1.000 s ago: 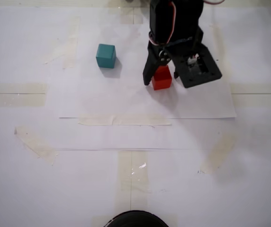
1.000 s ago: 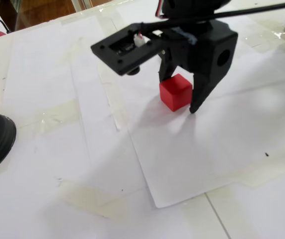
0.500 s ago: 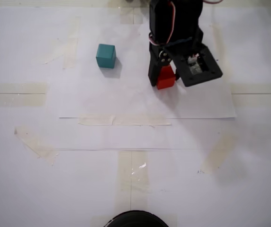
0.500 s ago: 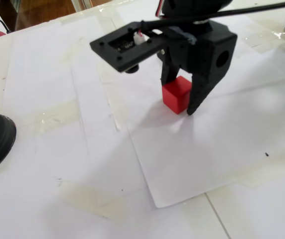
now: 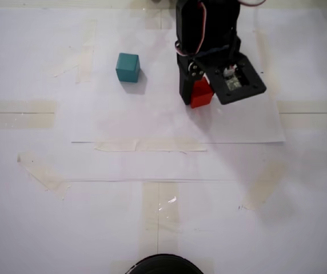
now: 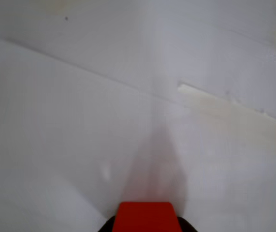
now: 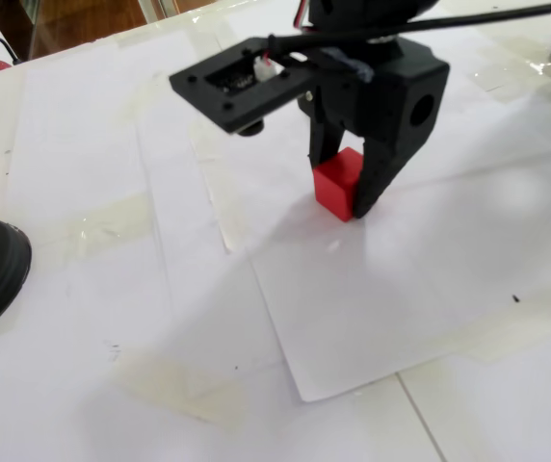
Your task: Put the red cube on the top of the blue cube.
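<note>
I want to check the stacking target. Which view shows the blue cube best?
A fixed view: the blue cube sits whole and unobstructed on the paper, left of the gripper. The wrist view and the other fixed view don't show it.

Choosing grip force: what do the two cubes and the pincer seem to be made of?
Red cube: solid, matte, no glare; plastic or painted wood, unclear. Blue cube: same matte, sharp-edged look, teal. Pincer: black rigid plastic, probably 3D-printed, dull finish.

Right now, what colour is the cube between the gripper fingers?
Bright red cube, clearest in a fixed view.
</note>
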Motion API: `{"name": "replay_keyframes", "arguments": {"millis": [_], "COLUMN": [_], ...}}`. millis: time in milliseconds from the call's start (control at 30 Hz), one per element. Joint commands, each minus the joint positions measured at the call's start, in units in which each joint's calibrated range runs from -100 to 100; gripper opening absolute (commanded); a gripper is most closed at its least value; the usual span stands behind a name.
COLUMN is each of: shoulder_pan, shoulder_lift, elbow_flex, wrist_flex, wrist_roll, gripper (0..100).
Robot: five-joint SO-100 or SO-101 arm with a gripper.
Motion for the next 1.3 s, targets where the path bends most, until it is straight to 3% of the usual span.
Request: {"name": "replay_keyframes", "arguments": {"millis": [0, 600, 1267], "shoulder_pan": [0.94, 3.89, 14.49], "shoulder_lift": [-1.19, -4.02, -8.48], "elbow_flex": [-0.91, -22.7, -27.79], "wrist_flex": [1.67, 26.86, 35.26], "wrist_roll": [0.73, 2.64, 2.39], "gripper": [13, 13, 13]}}
